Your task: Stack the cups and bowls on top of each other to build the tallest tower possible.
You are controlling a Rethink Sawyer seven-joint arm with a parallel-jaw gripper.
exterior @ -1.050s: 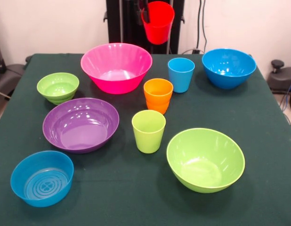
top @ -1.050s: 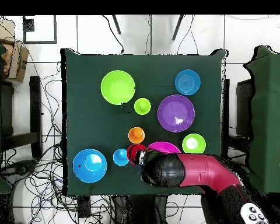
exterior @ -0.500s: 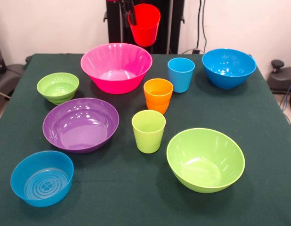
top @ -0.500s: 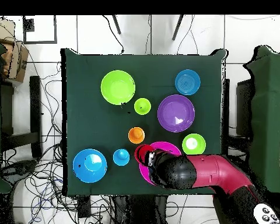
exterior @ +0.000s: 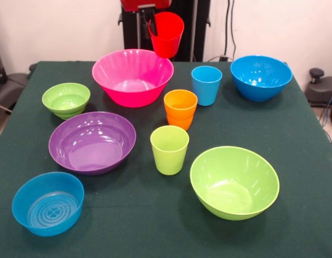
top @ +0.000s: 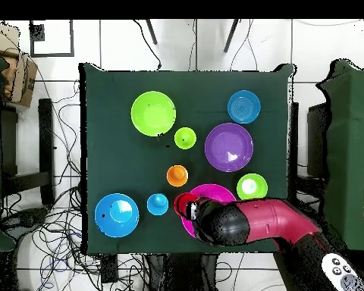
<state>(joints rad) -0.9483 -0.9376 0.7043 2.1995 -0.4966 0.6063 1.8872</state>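
Glossy red cup (exterior: 167, 33) lowered, upright, above pink bowl (exterior: 132, 77).

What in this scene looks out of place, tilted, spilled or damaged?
Only the red cup stands out: the gripper holds it by its rim in the air, slightly tilted, above the right edge of the large pink bowl. All other cups and bowls stand upright on the table, with nothing spilled or broken.

No readable text, label, brand, number or sign appears on any cup, bowl or the bench.
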